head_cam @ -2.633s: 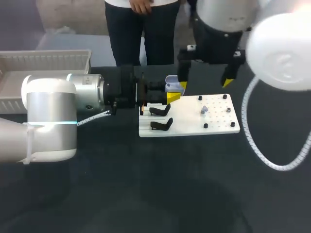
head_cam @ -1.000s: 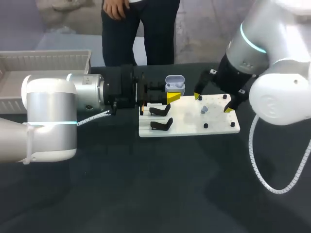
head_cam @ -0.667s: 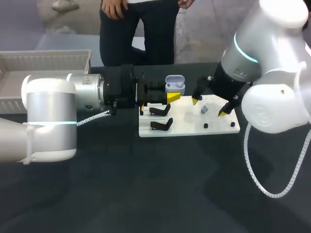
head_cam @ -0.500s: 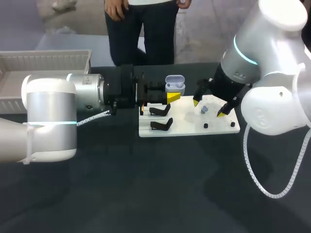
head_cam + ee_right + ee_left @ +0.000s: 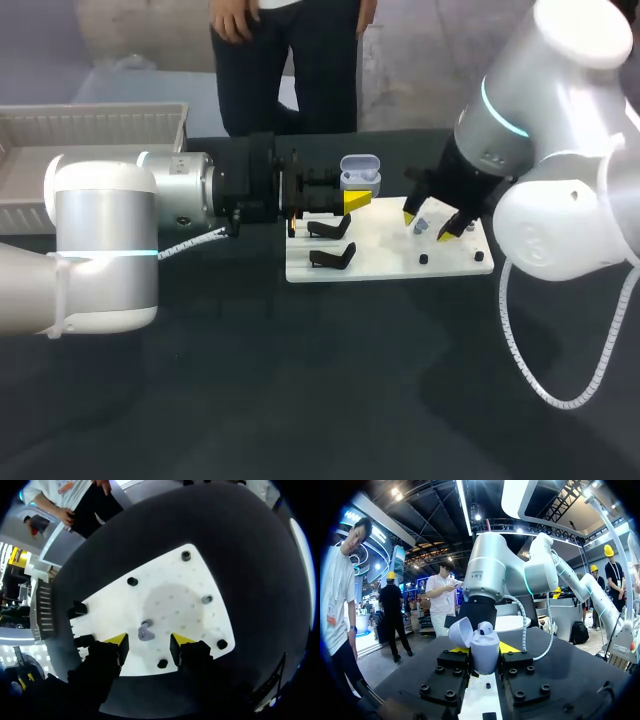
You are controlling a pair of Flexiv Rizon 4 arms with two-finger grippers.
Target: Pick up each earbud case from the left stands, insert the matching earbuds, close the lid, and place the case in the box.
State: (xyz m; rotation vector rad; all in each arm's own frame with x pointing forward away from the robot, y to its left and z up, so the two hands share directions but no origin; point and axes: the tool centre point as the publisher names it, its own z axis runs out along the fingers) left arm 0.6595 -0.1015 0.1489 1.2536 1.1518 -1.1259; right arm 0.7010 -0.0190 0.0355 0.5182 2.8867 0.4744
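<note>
The dark worktop [image 5: 300, 400] and the white board [image 5: 380, 255] lie as before. My left hand [image 5: 355, 200] stays clamped on the earbud case [image 5: 360, 172], lid up, near the black stands [image 5: 330, 228]. My right hand [image 5: 428, 226] has swung down from behind the board. Its open fingers now straddle the small earbud [image 5: 145, 632] without touching it, so I judge the pick comes next.

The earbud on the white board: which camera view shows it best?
The right wrist view: the earbud lies unhidden on the white board, between the tips of the open right pincer. The head view shows it tiny. The left wrist view does not show it.
</note>
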